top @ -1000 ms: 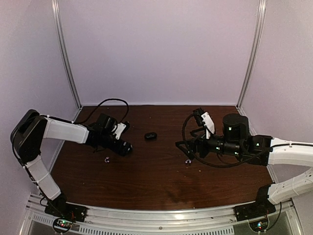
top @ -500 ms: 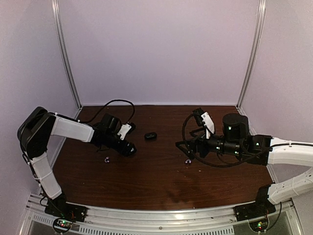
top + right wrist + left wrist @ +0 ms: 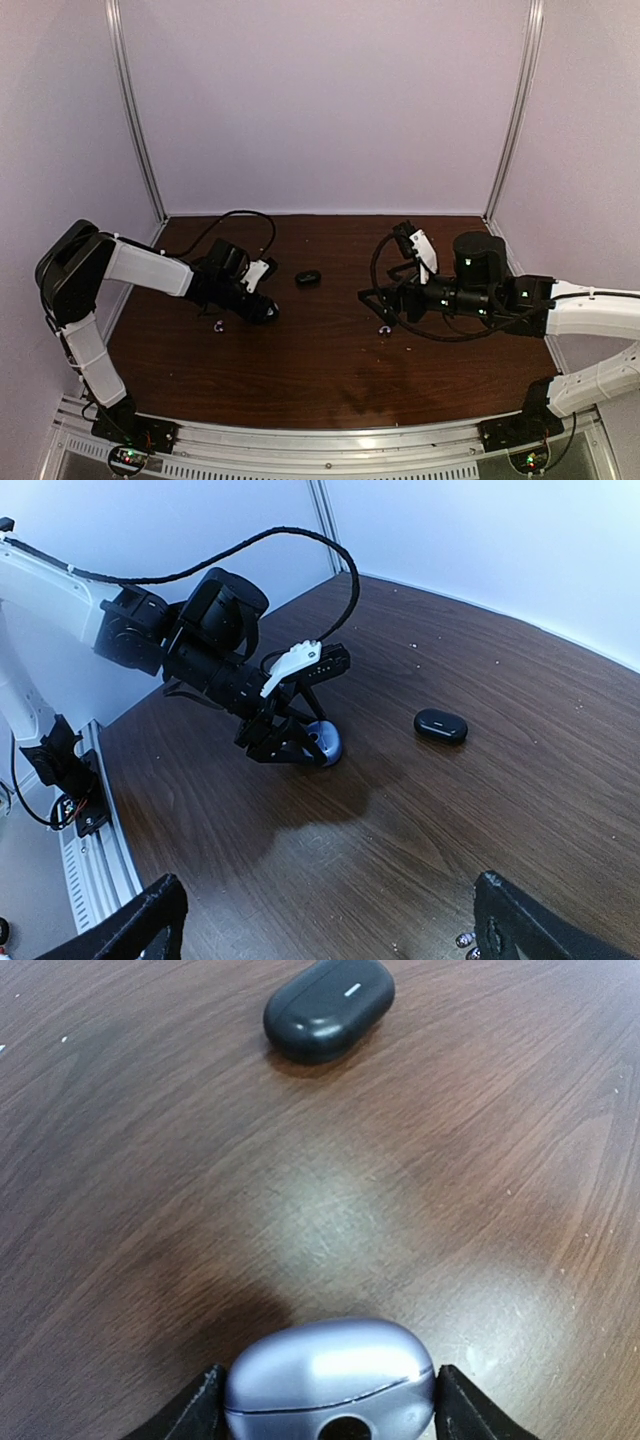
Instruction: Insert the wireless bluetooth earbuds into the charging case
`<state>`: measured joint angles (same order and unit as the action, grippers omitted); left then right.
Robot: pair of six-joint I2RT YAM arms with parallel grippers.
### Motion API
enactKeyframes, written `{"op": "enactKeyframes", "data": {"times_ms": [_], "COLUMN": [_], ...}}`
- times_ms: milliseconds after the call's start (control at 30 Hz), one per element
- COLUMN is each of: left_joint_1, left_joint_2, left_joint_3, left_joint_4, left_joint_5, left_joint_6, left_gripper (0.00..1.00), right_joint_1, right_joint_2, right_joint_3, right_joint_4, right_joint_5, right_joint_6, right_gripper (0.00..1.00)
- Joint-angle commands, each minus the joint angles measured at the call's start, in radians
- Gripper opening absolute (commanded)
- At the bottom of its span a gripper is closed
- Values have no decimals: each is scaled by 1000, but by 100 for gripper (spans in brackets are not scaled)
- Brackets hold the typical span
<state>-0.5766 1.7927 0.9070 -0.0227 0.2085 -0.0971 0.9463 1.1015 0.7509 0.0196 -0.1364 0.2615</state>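
Note:
The charging case [image 3: 330, 1380], a grey-blue oval with its lid down, lies on the brown table [image 3: 320, 370] between the fingertips of my left gripper [image 3: 330, 1415]. Both fingers rest against its sides. The right wrist view shows that same case [image 3: 327, 743] under the left gripper [image 3: 290, 745]. One pale-purple earbud [image 3: 219, 324] lies just near of the left gripper [image 3: 265, 311]. Another earbud [image 3: 384, 329] lies below my right gripper [image 3: 368, 298] and shows as a small earbud [image 3: 463, 940] at the bottom of the right wrist view. The right gripper [image 3: 330, 930] hovers wide open and holds nothing.
A black oval case [image 3: 308, 278] lies closed mid-table between the arms, just beyond the left gripper, and shows as the black case [image 3: 328, 1007] ahead of it. A black cable [image 3: 235, 215] loops behind the left arm. Walls enclose the table on three sides.
My left arm has moved right and slightly nearer, and its jaws have narrowed onto the charging case. The right arm has stayed still and open.

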Motion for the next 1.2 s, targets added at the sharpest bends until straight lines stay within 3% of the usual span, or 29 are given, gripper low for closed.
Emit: {"op": "enactKeyframes", "data": {"times_ms": [0,133,333,667,900,1167], "left_joint_1": [-6,-16,-40,-83,-91,-91], "left_joint_2": [-21,-22,4,-10,6,30], "left_joint_3": [7,8,13,-3,-5,7], "left_joint_4": [27,27,27,73,72,83], "left_joint_5": [-32,-31,-42,-74,-82,-69], "left_joint_6": [-23,-25,-25,-25,-29,-32], "left_gripper": [65,58,70,55,71,74], "right_joint_1": [-9,-12,-23,-41,-47,-56], "right_joint_2": [13,25,43,57,60,54], "right_joint_3": [13,3,1,-16,-16,-16], "right_joint_4": [22,31,40,54,53,46], "right_joint_5": [-3,13,16,24,20,19], "right_joint_6": [7,30,52,100,110,111], "right_gripper": [100,100,100,100,100,100]}}
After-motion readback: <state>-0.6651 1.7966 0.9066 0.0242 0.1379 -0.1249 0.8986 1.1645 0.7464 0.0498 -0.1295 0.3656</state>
